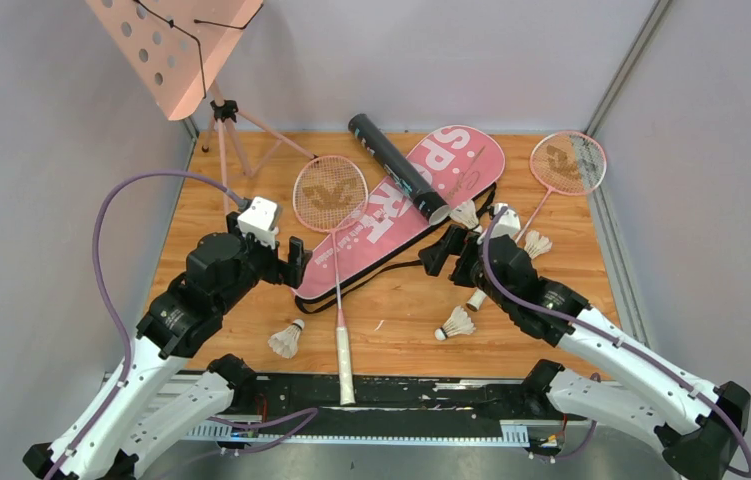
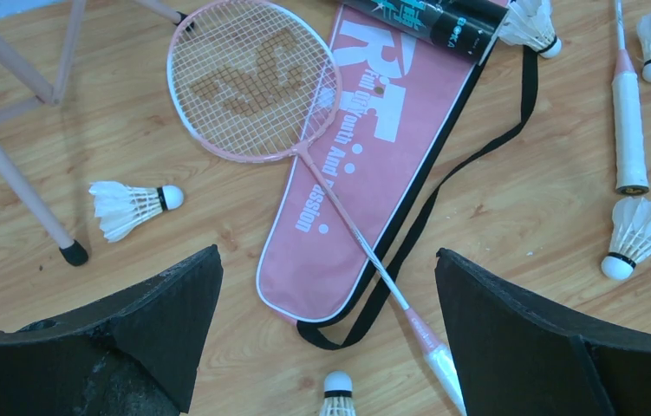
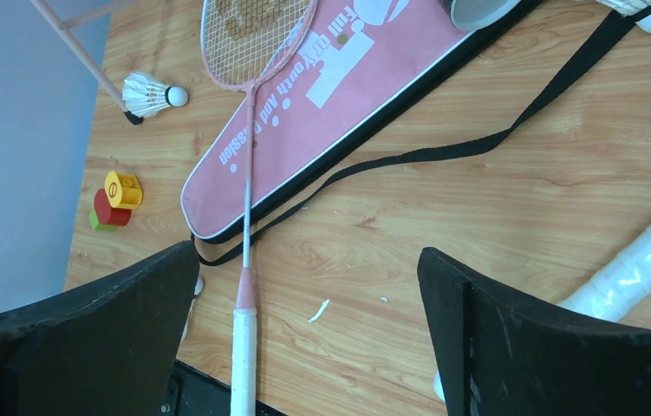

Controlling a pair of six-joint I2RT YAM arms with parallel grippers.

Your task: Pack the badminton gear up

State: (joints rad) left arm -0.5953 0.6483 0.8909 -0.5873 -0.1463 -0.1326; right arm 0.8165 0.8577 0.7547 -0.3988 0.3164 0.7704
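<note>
The pink "SPORT" racket bag (image 1: 401,205) lies diagonally mid-table, with the black tube (image 1: 396,165) across its upper part. One pink racket (image 1: 331,195) lies over the bag's left edge, its white handle (image 1: 344,350) at the front edge. The second racket (image 1: 568,162) lies at the back right. Shuttlecocks lie at the front left (image 1: 287,338), front centre (image 1: 457,325), right (image 1: 537,243) and by the tube's mouth (image 1: 465,213). My left gripper (image 1: 296,262) hovers open and empty over the bag's lower end (image 2: 330,260). My right gripper (image 1: 438,250) is open and empty above bare wood (image 3: 309,295).
The pink perforated music stand (image 1: 176,45) stands on tripod legs (image 1: 226,140) at the back left. The bag's black strap (image 3: 478,143) loops over the wood. Small coloured blocks (image 3: 115,201) sit near the left edge. Grey walls enclose three sides.
</note>
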